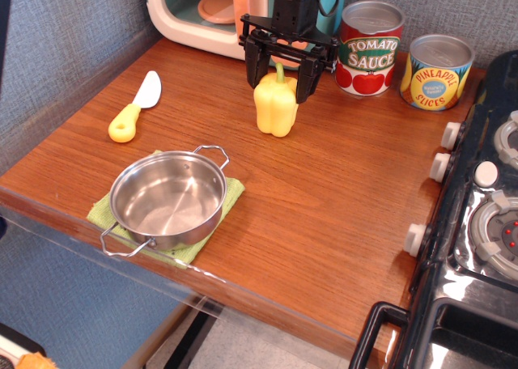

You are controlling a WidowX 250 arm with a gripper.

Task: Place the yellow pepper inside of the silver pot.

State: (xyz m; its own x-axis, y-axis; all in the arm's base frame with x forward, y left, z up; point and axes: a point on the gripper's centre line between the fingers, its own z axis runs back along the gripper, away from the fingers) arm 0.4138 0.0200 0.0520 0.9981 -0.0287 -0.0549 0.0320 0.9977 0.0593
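Observation:
The yellow pepper (276, 104) stands upright on the wooden counter, toward the back middle. My black gripper (279, 82) is open just above and behind it, one finger on each side of the pepper's stem and top. I cannot tell whether the fingers touch the pepper. The silver pot (167, 197) sits empty on a green cloth (229, 199) near the counter's front left edge, well apart from the pepper.
A yellow-handled toy knife (134, 107) lies at the left. A toy microwave (202, 9) stands at the back. A tomato sauce can (369, 48) and a pineapple can (437, 71) stand at the back right. A black stove (477, 223) borders the right.

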